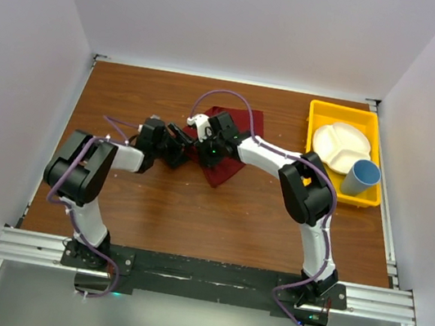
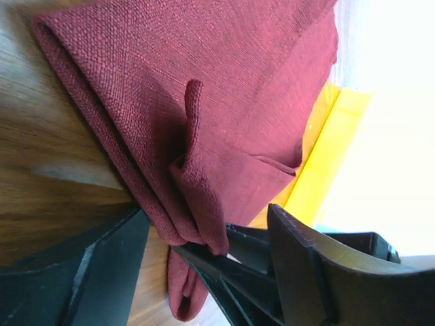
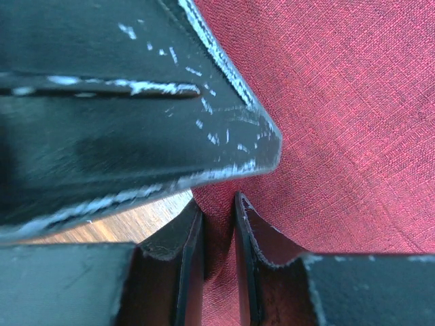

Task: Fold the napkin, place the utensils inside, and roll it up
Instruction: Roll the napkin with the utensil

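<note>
The dark red napkin (image 1: 221,172) lies folded at the middle of the wooden table, partly under both grippers. My right gripper (image 3: 219,227) is shut on a raised fold at the napkin's (image 3: 340,136) edge, with cloth pinched between its pads. My left gripper (image 2: 204,217) stands wide open at the same corner of the napkin (image 2: 224,81), its jaws straddling the right gripper's fingers (image 2: 231,268). In the top view the left gripper (image 1: 178,147) and right gripper (image 1: 198,144) meet at the cloth's left side. One left finger (image 3: 136,122) fills the top of the right wrist view. The utensils are out of view.
A yellow tray (image 1: 318,111) stands at the back right of the table, holding a white divided plate (image 1: 338,145) and a blue cup (image 1: 360,177). White walls close in the table on three sides. The arms' bases sit on a rail at the near edge.
</note>
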Controlling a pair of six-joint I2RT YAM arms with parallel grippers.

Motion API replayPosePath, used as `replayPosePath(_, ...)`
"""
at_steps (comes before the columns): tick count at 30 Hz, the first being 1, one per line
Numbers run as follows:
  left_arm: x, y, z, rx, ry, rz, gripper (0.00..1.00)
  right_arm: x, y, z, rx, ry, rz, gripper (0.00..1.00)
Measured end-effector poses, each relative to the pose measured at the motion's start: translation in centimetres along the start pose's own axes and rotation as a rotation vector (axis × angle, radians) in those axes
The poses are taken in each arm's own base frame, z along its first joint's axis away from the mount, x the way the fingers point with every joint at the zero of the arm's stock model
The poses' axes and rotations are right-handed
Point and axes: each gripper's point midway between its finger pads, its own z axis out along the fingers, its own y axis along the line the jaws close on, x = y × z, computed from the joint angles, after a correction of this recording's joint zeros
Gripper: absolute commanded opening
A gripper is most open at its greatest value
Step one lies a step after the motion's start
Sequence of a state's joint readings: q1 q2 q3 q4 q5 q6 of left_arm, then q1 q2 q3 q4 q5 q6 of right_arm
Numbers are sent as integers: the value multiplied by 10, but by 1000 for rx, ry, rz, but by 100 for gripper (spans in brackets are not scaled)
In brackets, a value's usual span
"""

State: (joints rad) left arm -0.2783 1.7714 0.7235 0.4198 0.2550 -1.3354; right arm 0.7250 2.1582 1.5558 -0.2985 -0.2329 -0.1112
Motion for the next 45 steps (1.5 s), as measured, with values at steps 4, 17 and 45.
replayPosePath(4,-2,4,3,-30,-31,-3,60,0,0,0,-2,-7,-3,13)
replayPosePath(17,-6,12,10,43,-120,31,36,0,3,0,-24,-10,-22,14)
replayPosePath(45,9,29,-2,-161,-27,47,0,31,45,-24,205,-7,-203,77)
